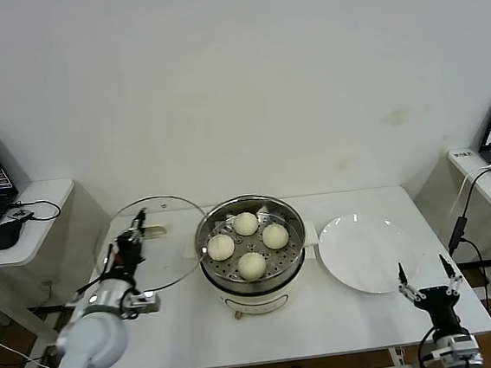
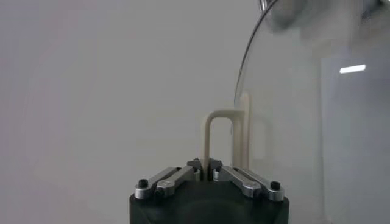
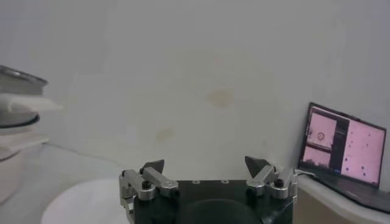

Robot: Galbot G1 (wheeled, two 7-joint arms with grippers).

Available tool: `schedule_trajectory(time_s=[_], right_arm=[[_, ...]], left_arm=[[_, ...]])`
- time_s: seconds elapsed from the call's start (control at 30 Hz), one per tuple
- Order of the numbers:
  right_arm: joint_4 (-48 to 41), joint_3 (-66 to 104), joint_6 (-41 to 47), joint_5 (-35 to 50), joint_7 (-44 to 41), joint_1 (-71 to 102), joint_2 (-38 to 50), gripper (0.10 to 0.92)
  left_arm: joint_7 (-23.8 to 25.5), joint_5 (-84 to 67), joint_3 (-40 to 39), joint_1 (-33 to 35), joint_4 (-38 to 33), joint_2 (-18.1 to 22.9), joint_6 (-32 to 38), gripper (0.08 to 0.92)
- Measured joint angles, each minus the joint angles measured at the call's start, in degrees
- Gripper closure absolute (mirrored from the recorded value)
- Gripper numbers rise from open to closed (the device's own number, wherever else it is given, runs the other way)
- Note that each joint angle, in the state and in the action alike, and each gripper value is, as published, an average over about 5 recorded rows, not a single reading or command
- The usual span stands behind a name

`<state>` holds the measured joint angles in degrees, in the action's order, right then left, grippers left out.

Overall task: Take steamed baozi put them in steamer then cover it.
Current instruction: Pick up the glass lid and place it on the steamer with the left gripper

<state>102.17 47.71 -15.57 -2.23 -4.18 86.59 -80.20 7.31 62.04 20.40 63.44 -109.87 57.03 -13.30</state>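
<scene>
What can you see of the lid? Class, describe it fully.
The lid is a round disc of clear glass with a thin metal rim and a cream bar handle. The left gripper is shut on that handle and holds the lid tilted above the table, to the left of the steamer, which is uncovered.

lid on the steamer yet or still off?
Off. The left end effector holds the cover by its handle, tilted beside the open steamer; four baozi sit uncovered.

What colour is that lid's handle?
Cream-white; the handle of the glass lid shows best in the left wrist view.
</scene>
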Motion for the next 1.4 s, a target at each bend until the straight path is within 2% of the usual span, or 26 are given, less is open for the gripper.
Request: schedule_trajectory(time_s=[0.3, 0.6, 1.07, 1.4], right_arm=[[-3.0, -1.2, -1.0, -3.5, 0.3, -2.1, -1.6, 0.202], [-4.9, -1.9, -2.0, -5.8, 0.5, -3.0, -2.5, 0.203], [-7.4, -2.2, -3.4, -6.9, 0.7, -3.8, -2.2, 0.203], [-8.3, -2.4, -4.0, -6.9, 0.7, -4.0, -1.9, 0.203]], left_arm=[[5.5, 5.5, -9.4, -7.7, 0.8, 5.3, -5.8, 0.858], [8.9, 10.0, -15.0, -10.2, 2.2, 12.5, -10.8, 0.858], [9.4, 15.9, -19.7, -11.6, 6.1, 22.6, -12.7, 0.858], [8.7, 19.7, -20.2, -10.8, 9.1, 25.9, -12.0, 0.858]])
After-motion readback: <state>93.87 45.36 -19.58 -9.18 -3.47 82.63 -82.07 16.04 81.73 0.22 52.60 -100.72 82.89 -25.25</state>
